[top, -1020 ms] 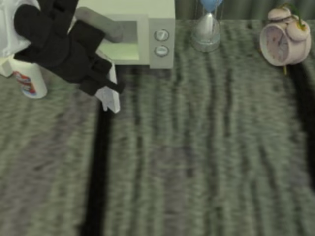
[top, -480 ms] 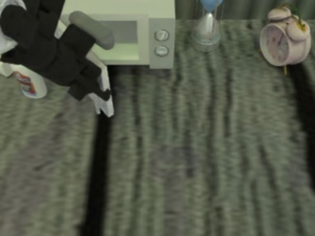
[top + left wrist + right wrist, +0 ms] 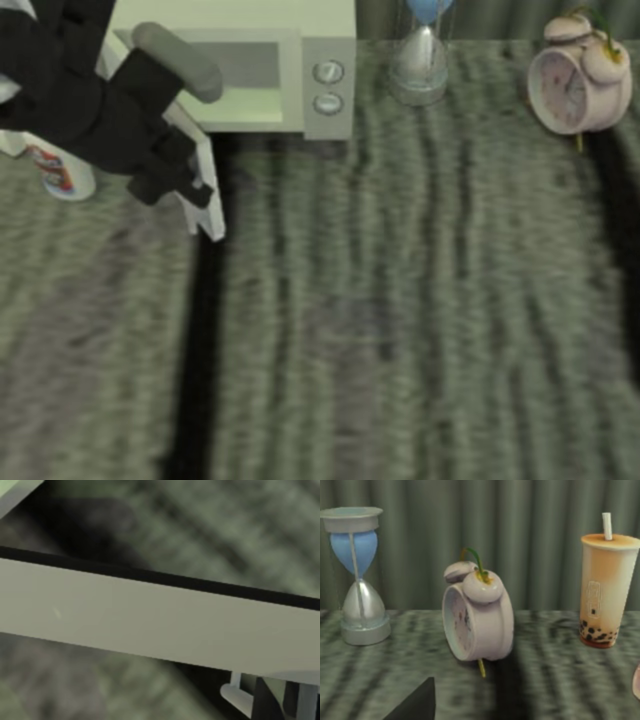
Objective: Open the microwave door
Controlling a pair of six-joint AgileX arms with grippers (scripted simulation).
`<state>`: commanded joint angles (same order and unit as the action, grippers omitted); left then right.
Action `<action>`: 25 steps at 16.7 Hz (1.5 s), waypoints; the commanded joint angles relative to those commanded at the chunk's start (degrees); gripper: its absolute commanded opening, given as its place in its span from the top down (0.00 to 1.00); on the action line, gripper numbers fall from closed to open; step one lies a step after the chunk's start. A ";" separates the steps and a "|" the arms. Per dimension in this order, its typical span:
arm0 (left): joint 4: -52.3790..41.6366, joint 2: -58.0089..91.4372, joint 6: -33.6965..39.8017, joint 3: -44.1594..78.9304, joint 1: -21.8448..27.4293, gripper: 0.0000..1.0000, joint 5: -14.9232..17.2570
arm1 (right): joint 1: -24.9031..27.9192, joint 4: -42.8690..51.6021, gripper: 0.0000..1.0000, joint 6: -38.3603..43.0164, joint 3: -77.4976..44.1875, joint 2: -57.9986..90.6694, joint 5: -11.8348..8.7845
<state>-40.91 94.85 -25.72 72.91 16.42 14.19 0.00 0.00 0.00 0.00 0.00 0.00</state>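
Note:
The off-white microwave (image 3: pixel 320 60) stands at the back of the table, left of centre, with two grey knobs (image 3: pixel 328 86) on the right of its front. Its pale interior (image 3: pixel 250 70) is exposed. The microwave door (image 3: pixel 208 205) is swung out to the left and shows edge-on in the top view. My left gripper (image 3: pixel 190 188) is at the door's free end, shut on it. The left wrist view shows the door (image 3: pixel 150 620) as a broad pale band, with its handle (image 3: pixel 237 696) at the gripper. Only a dark part of my right gripper (image 3: pixel 415 705) shows.
An hourglass (image 3: pixel 420 60) stands right of the microwave and a pink alarm clock (image 3: pixel 578 80) at the back right. A bubble tea cup (image 3: pixel 602 590) stands right of the clock. A white bottle (image 3: pixel 60 170) is under my left arm. Open cloth lies in front.
My left gripper has moved left and slightly to the front, swinging the door's free end further out from the microwave. More of the interior shows now.

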 joint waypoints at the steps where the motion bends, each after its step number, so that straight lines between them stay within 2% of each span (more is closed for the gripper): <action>1: 0.00 0.00 0.00 0.00 0.00 1.00 0.00 | 0.00 0.00 0.00 0.00 0.00 0.00 0.00; 21: -0.06 0.19 0.08 -0.18 0.15 1.00 0.22 | 0.00 0.00 0.00 0.00 0.00 0.00 0.00; 25: -0.99 -0.07 -3.18 -0.10 -1.11 1.00 1.45 | 0.00 0.00 0.00 0.00 0.00 0.00 0.00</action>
<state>-41.90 94.78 -28.90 72.81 15.31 15.64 0.00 0.00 0.00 0.00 0.00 0.00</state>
